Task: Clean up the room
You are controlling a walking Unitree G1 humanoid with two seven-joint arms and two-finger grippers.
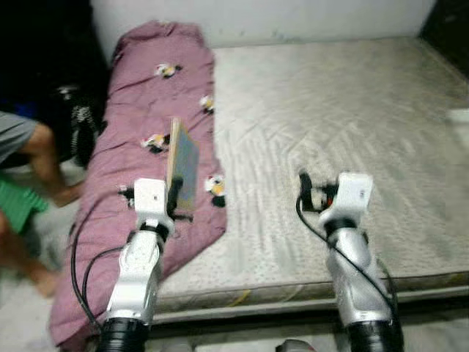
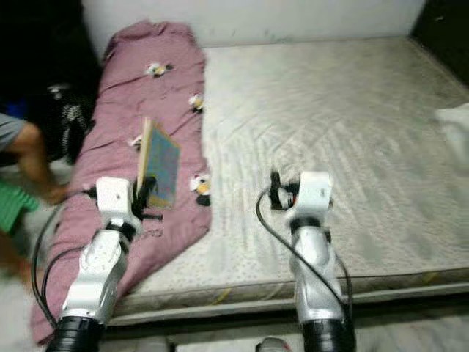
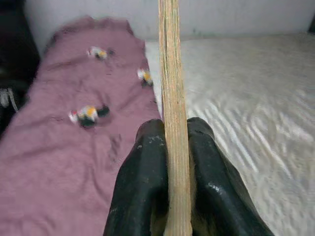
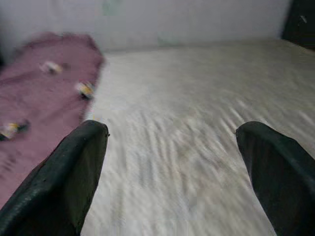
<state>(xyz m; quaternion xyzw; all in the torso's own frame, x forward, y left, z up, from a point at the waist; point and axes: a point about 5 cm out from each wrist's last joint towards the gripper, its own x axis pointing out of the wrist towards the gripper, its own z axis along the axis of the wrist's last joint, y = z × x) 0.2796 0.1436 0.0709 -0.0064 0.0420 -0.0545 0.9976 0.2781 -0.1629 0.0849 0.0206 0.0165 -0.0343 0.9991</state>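
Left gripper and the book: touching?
Touching. In the left wrist view both black fingers press against the sides of the upright book, held by the left gripper.

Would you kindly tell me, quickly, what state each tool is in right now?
Left tool: closed on a thin book, held above the purple blanket.
Right tool: open, holding nothing, over the mattress.

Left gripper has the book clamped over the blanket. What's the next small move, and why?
Probably carry the book off the bed toward wherever books are kept. The left gripper is shut on its lower edge and holds it upright above the purple blanket, so the grasp looks done. The right gripper is open over the bare mattress with nothing near it to pick up.
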